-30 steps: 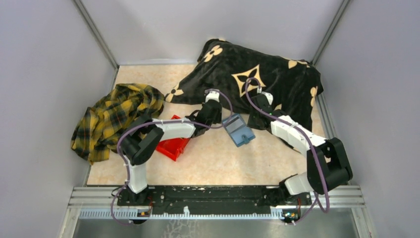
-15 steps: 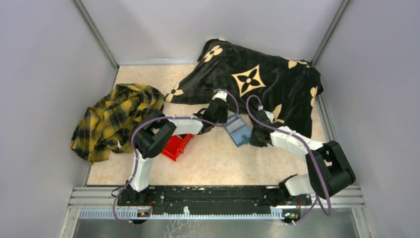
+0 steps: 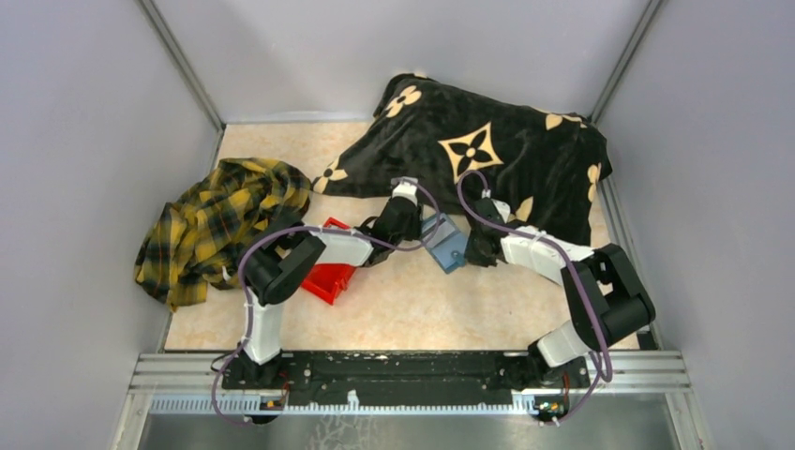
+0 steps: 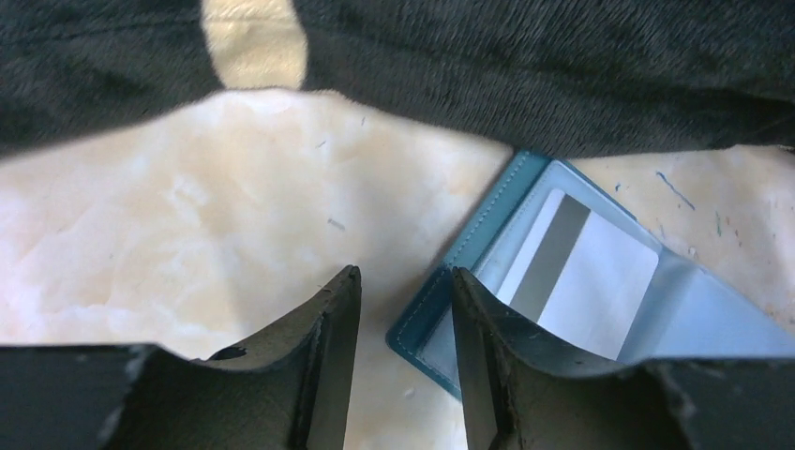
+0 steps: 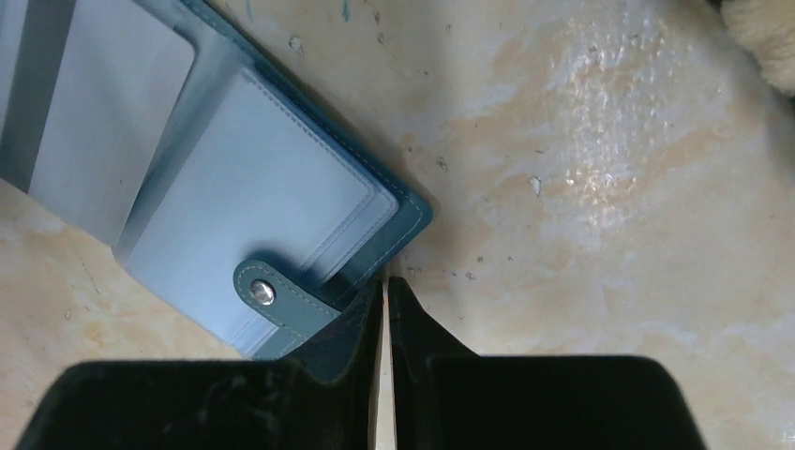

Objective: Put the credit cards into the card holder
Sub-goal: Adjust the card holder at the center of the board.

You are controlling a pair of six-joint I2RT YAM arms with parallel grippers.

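Note:
The teal-blue card holder (image 3: 447,247) lies open on the table between both grippers. In the left wrist view a white credit card (image 4: 600,281) with a grey stripe rests on the holder's (image 4: 487,225) inside. My left gripper (image 4: 405,281) is open, its right finger over the holder's near corner, its left finger on bare table. In the right wrist view the same card (image 5: 103,112) lies on the holder (image 5: 272,187), whose snap strap (image 5: 272,295) points at my fingers. My right gripper (image 5: 386,283) is shut at the holder's corner, with nothing between its fingers.
A red bin (image 3: 328,274) sits under the left arm. A yellow plaid cloth (image 3: 216,220) is bunched at the left. A black cloth with tan flowers (image 3: 487,150) covers the back right, just behind the holder.
My right gripper came down off the black cloth to the holder's right edge and shut. The left gripper shifted slightly nearer along the holder's left side.

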